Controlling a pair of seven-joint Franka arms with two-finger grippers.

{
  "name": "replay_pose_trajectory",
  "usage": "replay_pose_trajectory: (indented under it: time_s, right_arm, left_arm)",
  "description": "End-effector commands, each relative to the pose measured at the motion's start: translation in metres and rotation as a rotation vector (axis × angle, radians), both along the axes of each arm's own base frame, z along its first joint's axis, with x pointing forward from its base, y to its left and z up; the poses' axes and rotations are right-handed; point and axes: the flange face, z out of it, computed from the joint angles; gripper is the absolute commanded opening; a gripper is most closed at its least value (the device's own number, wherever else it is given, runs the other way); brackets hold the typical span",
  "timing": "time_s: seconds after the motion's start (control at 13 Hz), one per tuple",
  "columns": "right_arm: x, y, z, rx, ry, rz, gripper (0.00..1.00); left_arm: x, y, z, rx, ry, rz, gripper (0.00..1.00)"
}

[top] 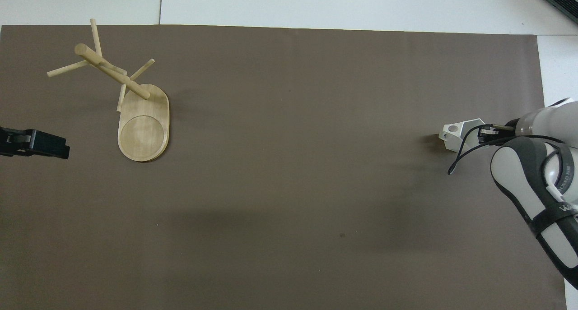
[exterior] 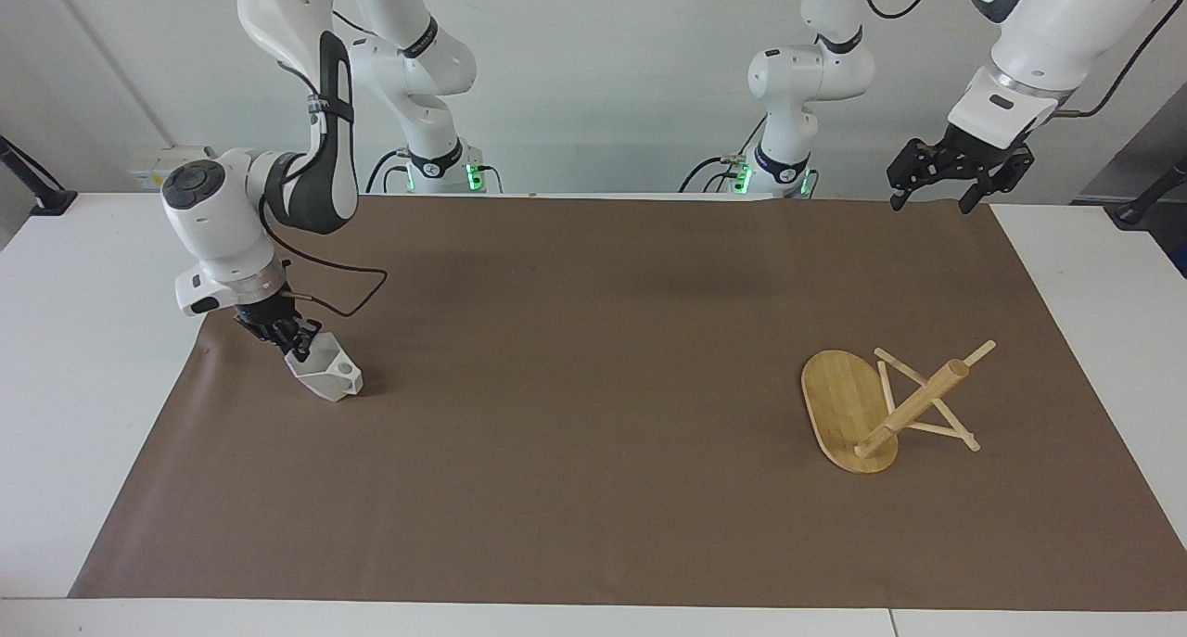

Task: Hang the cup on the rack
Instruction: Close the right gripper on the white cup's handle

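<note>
Brown paper covers the white table (exterior: 56,359). Lower right in the facing view, the light bamboo rack (exterior: 848,410) stands upright, and hanging remains undone. Left of centre, the right gripper (exterior: 299,343) has pinched the small white faceted cup (exterior: 325,375), not lifted. Upper right, the left gripper (exterior: 930,197) waits open.

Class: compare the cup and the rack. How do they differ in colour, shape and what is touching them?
The cup is white and faceted; the rack is pale wood with a post and thin pegs. The right hand grips the cup; nothing touches the rack, which stands upright. Both rest on the brown mat.
</note>
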Motion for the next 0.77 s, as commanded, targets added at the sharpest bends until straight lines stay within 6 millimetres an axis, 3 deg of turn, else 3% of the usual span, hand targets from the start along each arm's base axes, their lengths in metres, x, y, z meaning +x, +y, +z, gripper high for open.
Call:
replay_pose_trajectory:
  time_s: [0.0,0.38,0.61,0.69]
  right_arm:
    - [0.000,0.002,0.007,0.017,0.002,-0.018,0.04]
    - [0.003,0.004,0.015,0.020,0.021,-0.012,0.00]
    - [0.014,0.011,0.055,0.030,0.059,0.003,0.00]
    - [0.018,0.024,0.071,0.036,0.075,0.028,0.00]
  left_arm:
    - [-0.008,0.003,0.001,0.013,-0.001,0.014,1.00]
    - [-0.008,0.003,0.001,0.013,-0.001,0.014,1.00]
    - [-0.008,0.003,0.001,0.013,-0.001,0.014,1.00]
    - [-0.008,0.003,0.001,0.013,-0.001,0.014,1.00]
